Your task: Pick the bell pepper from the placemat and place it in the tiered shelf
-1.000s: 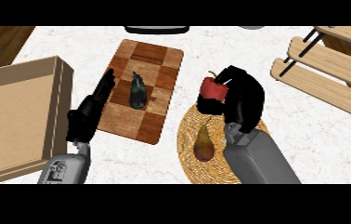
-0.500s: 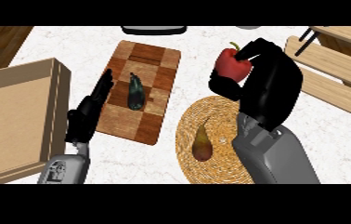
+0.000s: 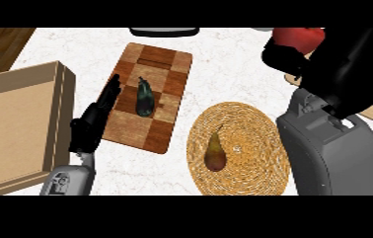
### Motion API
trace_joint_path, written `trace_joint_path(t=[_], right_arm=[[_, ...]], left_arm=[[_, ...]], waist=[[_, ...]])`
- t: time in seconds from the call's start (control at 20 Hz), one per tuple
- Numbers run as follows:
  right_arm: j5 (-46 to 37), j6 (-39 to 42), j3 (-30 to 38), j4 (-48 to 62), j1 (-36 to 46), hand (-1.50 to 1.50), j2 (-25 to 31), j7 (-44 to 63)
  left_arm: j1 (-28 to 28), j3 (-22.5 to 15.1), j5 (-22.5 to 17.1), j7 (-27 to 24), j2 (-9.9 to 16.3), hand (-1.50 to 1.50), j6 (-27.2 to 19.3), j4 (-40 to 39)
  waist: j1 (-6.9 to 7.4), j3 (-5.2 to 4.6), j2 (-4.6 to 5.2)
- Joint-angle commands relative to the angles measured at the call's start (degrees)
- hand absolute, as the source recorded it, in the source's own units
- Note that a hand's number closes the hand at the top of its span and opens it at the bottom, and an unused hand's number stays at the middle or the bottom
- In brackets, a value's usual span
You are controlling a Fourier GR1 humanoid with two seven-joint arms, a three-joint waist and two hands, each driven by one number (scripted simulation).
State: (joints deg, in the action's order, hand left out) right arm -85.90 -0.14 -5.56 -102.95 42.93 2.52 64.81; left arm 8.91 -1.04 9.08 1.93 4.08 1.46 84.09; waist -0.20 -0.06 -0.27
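Note:
A red bell pepper (image 3: 297, 37) is up at the view's top right, held off the counter by my right hand (image 3: 320, 64), whose black fingers curl round it and hide its lower part. Below it lies the round woven placemat (image 3: 241, 128) with a pear (image 3: 214, 154) on it. A small piece of the wooden tiered shelf (image 3: 363, 113) shows at the right edge, mostly hidden behind my right forearm. My left hand (image 3: 93, 119) rests open at the left edge of the cutting board, fingers straight.
A checkered wooden cutting board (image 3: 157, 74) carries a dark eggplant (image 3: 144, 98). A flat wooden box (image 3: 29, 118) fills the left side. A dark vessel (image 3: 165, 31) sits at the counter's far edge.
My right hand has lifted the bell pepper further up and to the right, away from the placemat toward the shelf. The left hand has stayed still.

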Motion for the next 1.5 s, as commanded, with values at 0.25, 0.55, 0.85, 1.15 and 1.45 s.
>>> trace_joint_path(t=[0.25, 0.55, 0.85, 1.15, 1.45], right_arm=[[-2.61, 8.98, 9.9, 0.06, 6.89, 1.5, 3.32, 2.69], [-0.99, 8.24, 16.9, 5.42, 10.55, 1.5, 9.53, -3.21], [1.01, 9.58, 18.75, 6.91, 10.32, 1.5, 14.54, -8.12], [3.99, 6.06, 22.08, 11.4, 8.52, 1.5, 20.15, -13.63], [1.19, -2.44, 19.85, 21.79, 6.58, 1.5, 23.64, -19.83]], left_arm=[[0.12, 0.69, -0.86, 1.32, 0.54, 0.0, 0.89, 0.86], [0.4, -1.57, 2.08, -0.04, -1.85, 0.0, -1.84, -0.35], [1.38, 0.31, -0.16, -1.92, -0.92, 0.0, 0.26, -3.09], [-1.35, -1.44, 2.17, -1.24, -1.61, 0.0, -1.45, -0.19], [-1.9, -0.71, 1.85, -4.94, -1.84, 0.0, -1.46, -3.26]], waist=[[0.28, 0.03, 0.12], [0.41, 0.05, 0.24], [0.32, 0.03, 0.26], [0.41, 0.06, 0.24], [0.63, 0.04, 0.46]])
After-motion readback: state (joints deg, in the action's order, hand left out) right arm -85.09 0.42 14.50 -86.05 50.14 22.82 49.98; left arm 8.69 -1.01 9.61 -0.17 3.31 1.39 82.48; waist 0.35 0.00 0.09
